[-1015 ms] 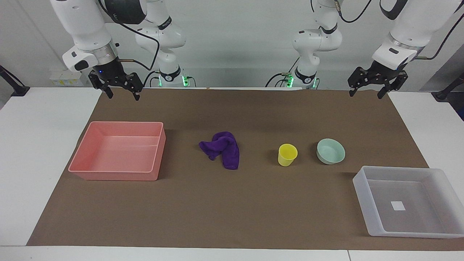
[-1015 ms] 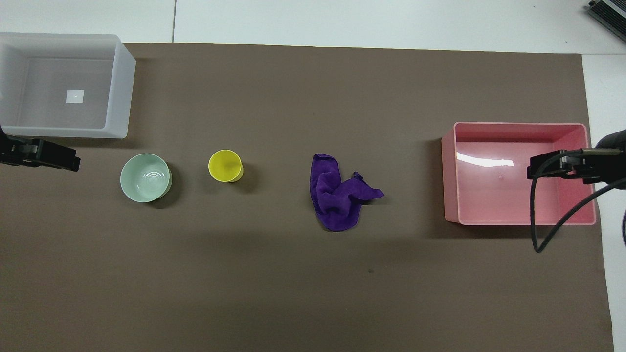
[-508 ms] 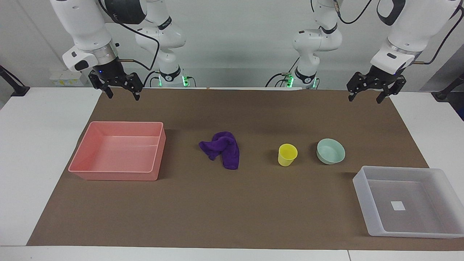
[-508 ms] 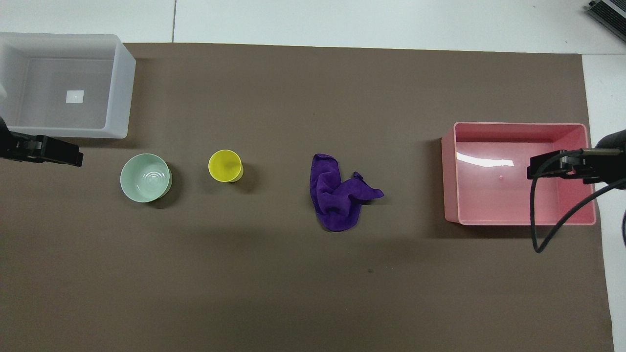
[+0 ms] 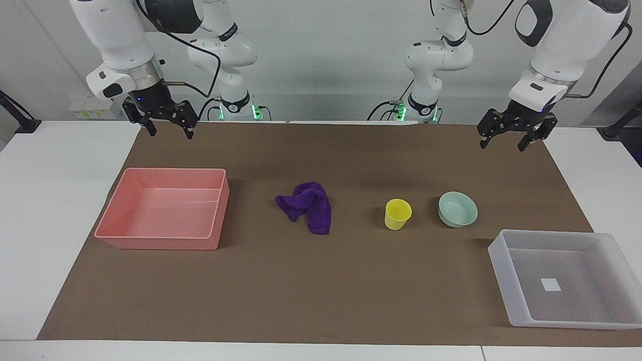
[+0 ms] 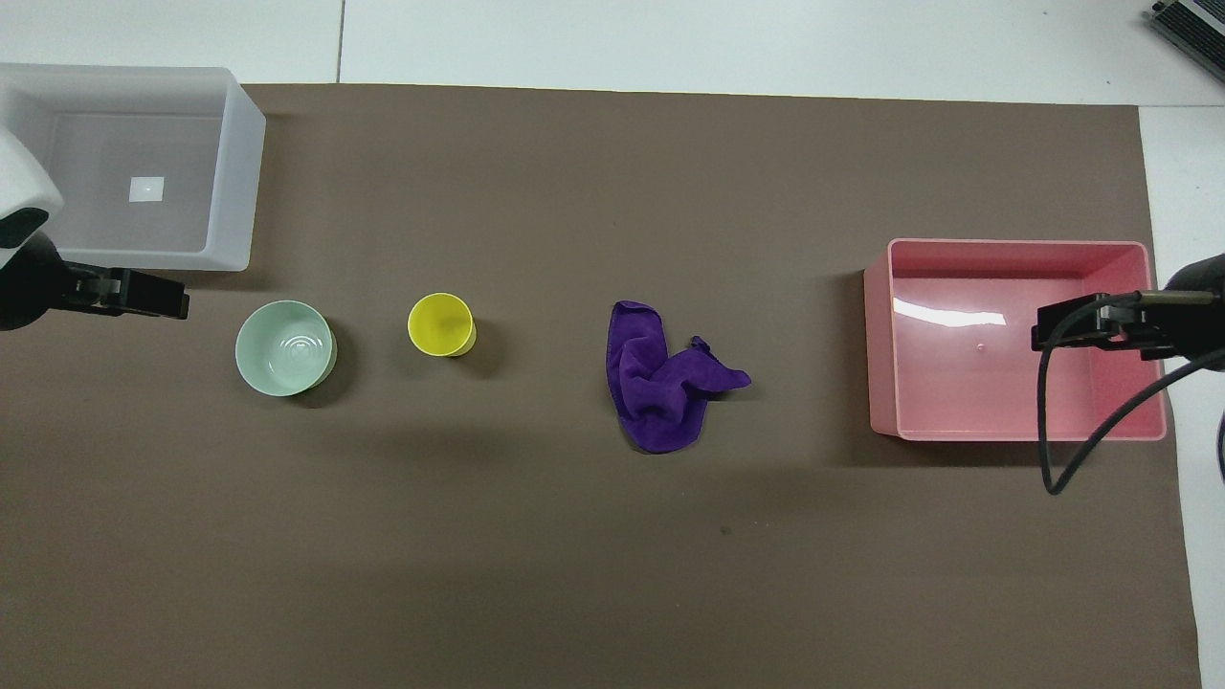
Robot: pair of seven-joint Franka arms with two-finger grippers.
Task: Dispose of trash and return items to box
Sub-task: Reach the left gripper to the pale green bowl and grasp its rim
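Translucent box [image 5: 503,271] runs past the overhead view's edge; both tools, left tool [image 5: 503,141] and right tool [image 5: 169,130], hang apart.

White table [image 5: 60,210], brown mat [image 5: 311,291]

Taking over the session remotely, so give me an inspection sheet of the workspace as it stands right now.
Surface: brown mat on a white table.
Job's things: purple cloth, yellow cup and mint bowl stand apart in a row on the mat; translucent tray, at the left arm's end, holds only a white sticker.
Clutter: pink bin at the right arm's end, nothing seen inside.
Grippers: left gripper open, raised over the mat; right gripper open, raised over the pink bin.
Cables: black cable hangs over the pink bin in the overhead view.
Surroundings: white wall; arm bases show green lights.
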